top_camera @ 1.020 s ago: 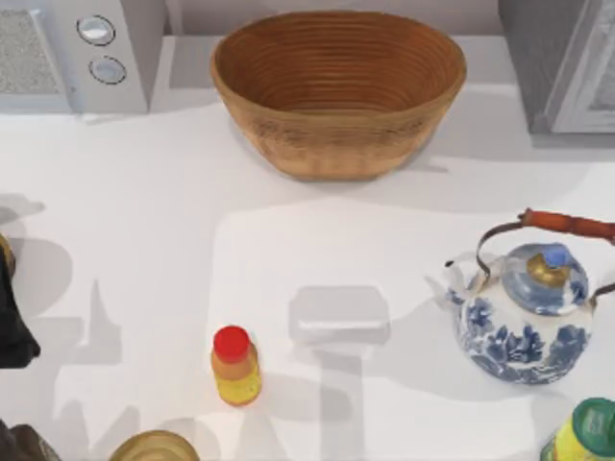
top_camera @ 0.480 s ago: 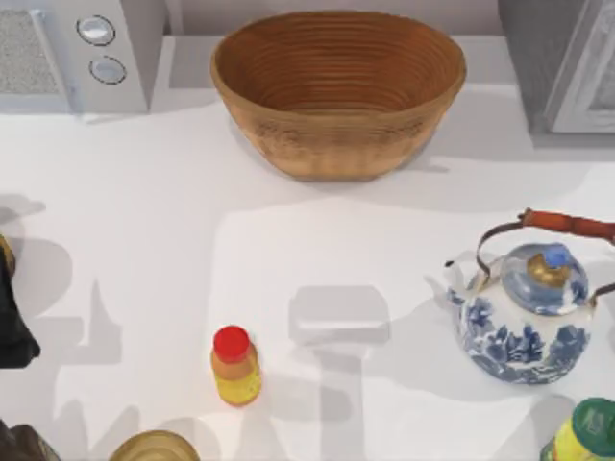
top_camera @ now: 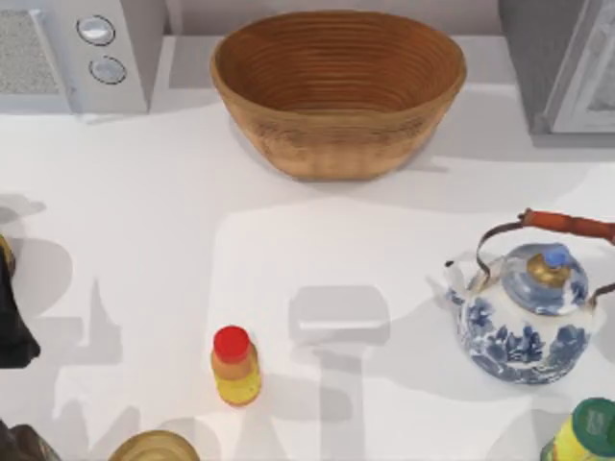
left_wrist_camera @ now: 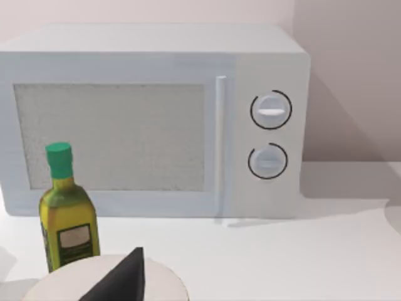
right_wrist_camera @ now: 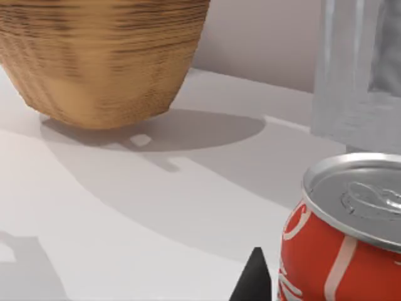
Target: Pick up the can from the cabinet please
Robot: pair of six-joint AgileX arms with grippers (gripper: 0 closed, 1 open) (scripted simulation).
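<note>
While my right fingertip (right_wrist_camera: 254,279) sits just beside the red soda can (right_wrist_camera: 341,241) near the cabinet (right_wrist_camera: 360,69), I cannot tell my grip.

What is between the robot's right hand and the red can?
Nothing visible stands between them. In the right wrist view the red can stands upright on the white table very close to the camera, beside one dark fingertip. The wicker basket and the cabinet sit farther back.

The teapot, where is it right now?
The teapot stands at the table's right side in the top view, in front of the cabinet, right of the small red-capped bottle.
</note>
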